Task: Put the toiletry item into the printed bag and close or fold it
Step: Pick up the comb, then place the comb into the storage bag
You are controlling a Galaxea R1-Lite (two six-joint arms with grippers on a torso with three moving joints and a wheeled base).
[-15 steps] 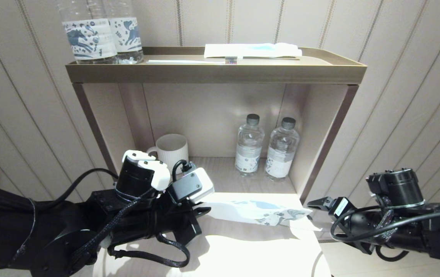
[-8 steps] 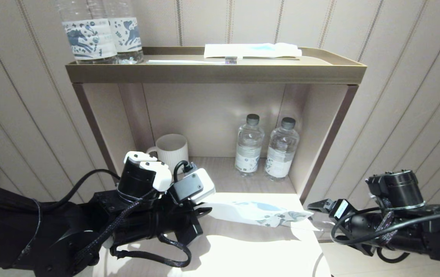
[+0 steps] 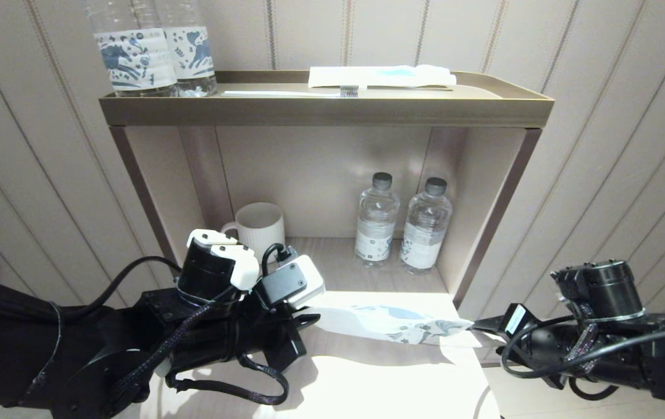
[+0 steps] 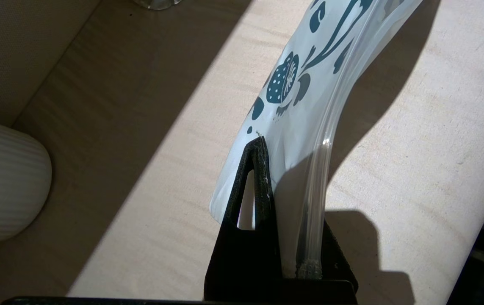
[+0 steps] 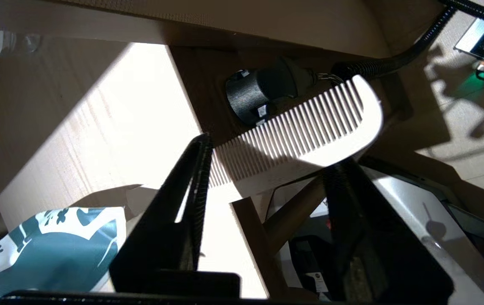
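My left gripper (image 3: 309, 319) (image 4: 294, 190) is shut on the plain end of the printed bag (image 3: 393, 322) (image 4: 309, 84), a white pouch with blue flower print. It holds the bag just above the light table, with the printed end pointing right. My right gripper (image 3: 480, 323) (image 5: 271, 150) is open at the table's right edge, close to the bag's printed end (image 5: 55, 241). A white comb (image 5: 309, 135) lies across just beyond its fingertips, jutting out past the table edge. Whether the fingers touch the comb I cannot tell.
The shelf niche behind holds a white ribbed mug (image 3: 259, 227) and two water bottles (image 3: 376, 220). The tray on top (image 3: 326, 110) carries two more bottles (image 3: 152, 52), a toothbrush (image 3: 285, 92) and a white packet with a light-blue stripe (image 3: 381, 75). Below the right gripper the table ends (image 3: 483, 372).
My right gripper has stayed at the level of the bag's printed end. The left gripper and the bag have barely moved.
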